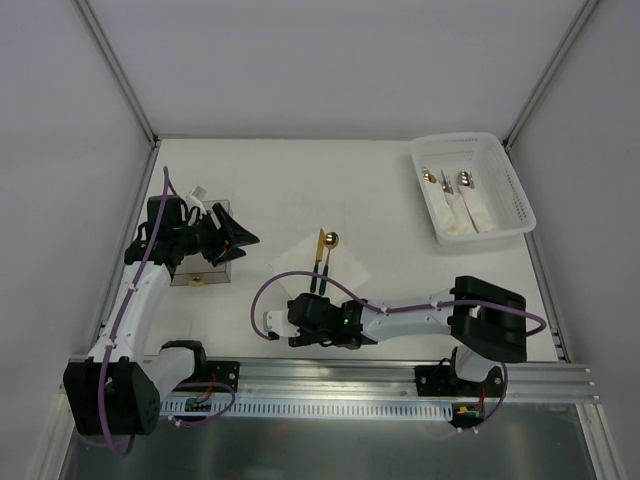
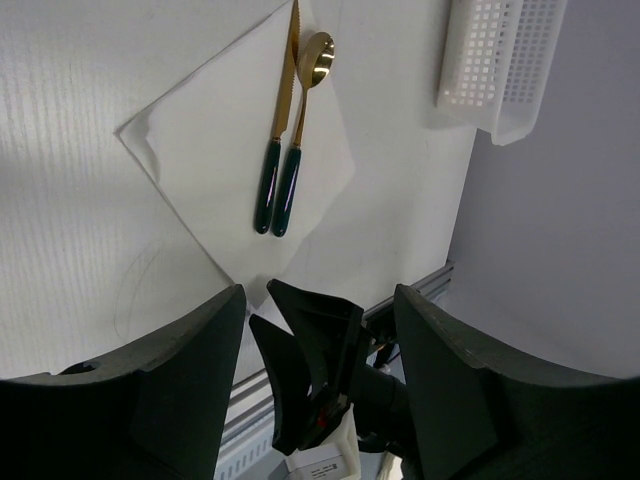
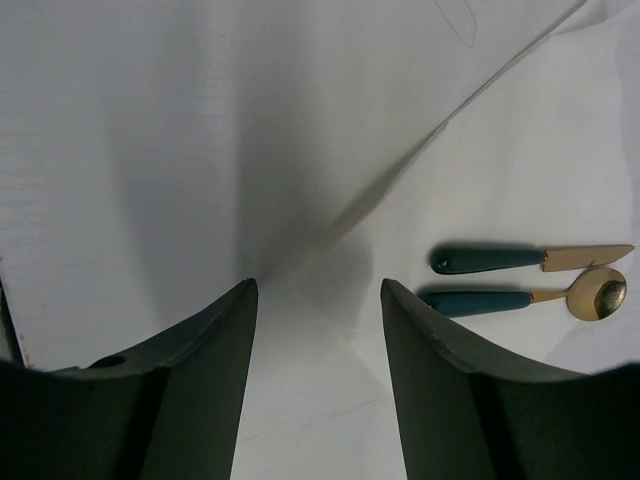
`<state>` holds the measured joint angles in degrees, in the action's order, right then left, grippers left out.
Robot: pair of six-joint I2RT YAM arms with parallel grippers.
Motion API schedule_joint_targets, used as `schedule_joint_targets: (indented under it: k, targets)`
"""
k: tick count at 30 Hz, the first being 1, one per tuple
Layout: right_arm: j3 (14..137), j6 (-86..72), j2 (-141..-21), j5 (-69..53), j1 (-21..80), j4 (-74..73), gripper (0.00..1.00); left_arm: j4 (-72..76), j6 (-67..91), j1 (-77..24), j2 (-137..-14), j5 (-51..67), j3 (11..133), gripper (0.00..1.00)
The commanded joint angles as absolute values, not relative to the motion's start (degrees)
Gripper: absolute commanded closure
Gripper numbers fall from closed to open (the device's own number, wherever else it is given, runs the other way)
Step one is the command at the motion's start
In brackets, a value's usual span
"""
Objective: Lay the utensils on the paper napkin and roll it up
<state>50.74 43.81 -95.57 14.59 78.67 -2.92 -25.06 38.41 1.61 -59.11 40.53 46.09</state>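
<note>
Though near the right gripper (image 3: 318,290), utensils (image 3: 478,300) untouched on napkin (image 3: 520,170).

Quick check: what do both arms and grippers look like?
The left arm and right arm have white links, black joints and looping purple cables. The left gripper and right gripper carry broad dark curved fingers; a green light glows by the right wrist.

Cutlery (image 1: 461,190) in the basket (image 1: 455,141) looks indistinctly small.
</note>
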Motion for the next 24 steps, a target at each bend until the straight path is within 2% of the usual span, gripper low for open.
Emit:
schedule_joint_targets:
  k: [1, 7, 13, 16, 17, 19, 24]
  targets:
    - [50.6, 45.3, -96.8, 17.6, 78.7, 1.8, 0.44, -24.1, 38.9, 2.5, -58.3, 42.5, 46.7, 0.38]
    - [50.7, 45.6, -97.6, 19.4, 78.7, 3.1, 0.50, -24.1, 38.7, 2.5, -58.3, 42.3, 46.5, 0.38]
    - [51.2, 45.4, -95.5, 19.7, 78.5, 2.5, 0.62, -24.0, 38.2, 2.5, -58.6, 42.4, 46.5, 0.37]
    - [51.9, 45.3, -93.9, 18.1, 77.5, 1.1, 0.74, -24.1, 37.8, 2.6, -58.7, 42.5, 46.7, 0.37]
    - [52.1, 45.3, -93.5, 17.6, 77.2, 0.7, 0.85, -24.1, 37.6, 2.5, -58.6, 42.4, 46.7, 0.37]
    - [52.6, 45.4, -93.3, 16.5, 75.9, 0.3, 0.99, -24.1, 37.4, 2.5, -58.5, 42.3, 46.7, 0.37]
    - [52.9, 45.4, -92.1, 11.4, 72.4, -1.9, 1.00, -24.2, 36.6, 2.5, -58.4, 42.2, 46.3, 0.37]
